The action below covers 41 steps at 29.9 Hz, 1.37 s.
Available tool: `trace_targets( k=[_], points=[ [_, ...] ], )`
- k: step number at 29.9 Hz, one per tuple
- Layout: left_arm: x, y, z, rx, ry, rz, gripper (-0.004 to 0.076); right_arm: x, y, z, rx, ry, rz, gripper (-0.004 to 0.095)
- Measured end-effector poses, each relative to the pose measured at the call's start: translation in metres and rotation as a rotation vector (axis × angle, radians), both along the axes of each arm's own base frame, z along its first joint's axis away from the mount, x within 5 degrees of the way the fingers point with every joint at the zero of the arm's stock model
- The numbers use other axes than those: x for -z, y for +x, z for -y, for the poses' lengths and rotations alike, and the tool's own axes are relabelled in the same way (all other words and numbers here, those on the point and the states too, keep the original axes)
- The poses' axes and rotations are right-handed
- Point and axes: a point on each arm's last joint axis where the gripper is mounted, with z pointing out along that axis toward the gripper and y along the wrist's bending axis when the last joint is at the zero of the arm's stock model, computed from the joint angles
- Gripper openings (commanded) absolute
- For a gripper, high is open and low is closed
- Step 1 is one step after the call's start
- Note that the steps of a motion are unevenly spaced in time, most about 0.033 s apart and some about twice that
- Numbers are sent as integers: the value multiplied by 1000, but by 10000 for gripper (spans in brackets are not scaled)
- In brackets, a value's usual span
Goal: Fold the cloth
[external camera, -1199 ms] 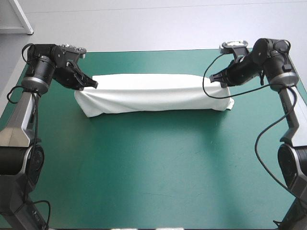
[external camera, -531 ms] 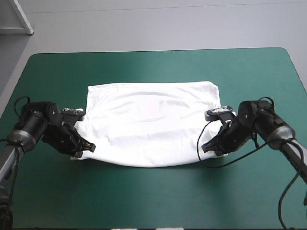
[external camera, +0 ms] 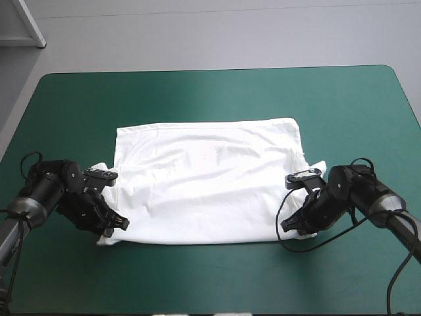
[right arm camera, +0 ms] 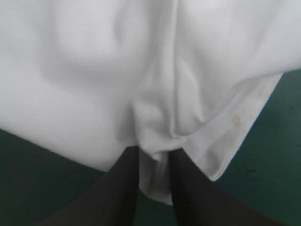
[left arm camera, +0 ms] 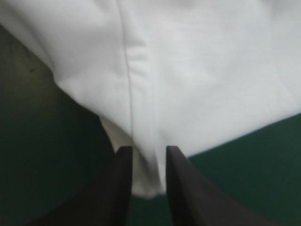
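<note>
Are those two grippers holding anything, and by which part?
Both are letting go of the T-shirt: left gripper at its near left corner, right gripper at its near right corner.

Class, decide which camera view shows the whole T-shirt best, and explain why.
The high view: the T-shirt lies flat on the table, nearly its whole outline visible. Each wrist view shows only one corner and some nearby cloth.

Table and floor
You see a teal-green table (external camera: 210, 92) with rounded far corners, plain grey floor (external camera: 230, 33) beyond its far edge, and a white frame (external camera: 29, 26) at the far left.
</note>
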Motion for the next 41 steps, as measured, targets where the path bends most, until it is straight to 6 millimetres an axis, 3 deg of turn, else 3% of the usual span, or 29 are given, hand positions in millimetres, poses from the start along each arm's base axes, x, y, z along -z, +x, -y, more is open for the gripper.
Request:
trace_targets(
  k=[3,7,12,17,21,24,28,30,33,41],
  points=[
    [0,0,0,2,1,1,558,-1,2,0,3,6,26,609],
    [0,1,0,-3,-5,15,564,-7,4,-1,9,19,75,646],
    [-11,11,3,-19,-33,108,564,-56,16,-4,33,72,234,646],
    [-64,23,5,-32,-61,311,564,-120,16,-2,37,109,422,625],
    [-123,18,4,-46,-85,524,564,-160,4,7,52,89,546,625],
    [-153,4,3,-45,-93,633,564,-169,-7,16,72,35,564,625],
    [-167,-14,-4,-110,-62,728,564,-171,-21,25,85,-31,521,624],
    [-167,-18,-10,-203,-35,786,564,-173,-27,27,87,-30,502,625],
    [-150,-19,-19,-336,4,822,564,-178,-38,28,89,-6,498,625],
    [-69,-4,-16,-478,-94,702,559,-195,-69,37,98,26,566,624]
  ],
)
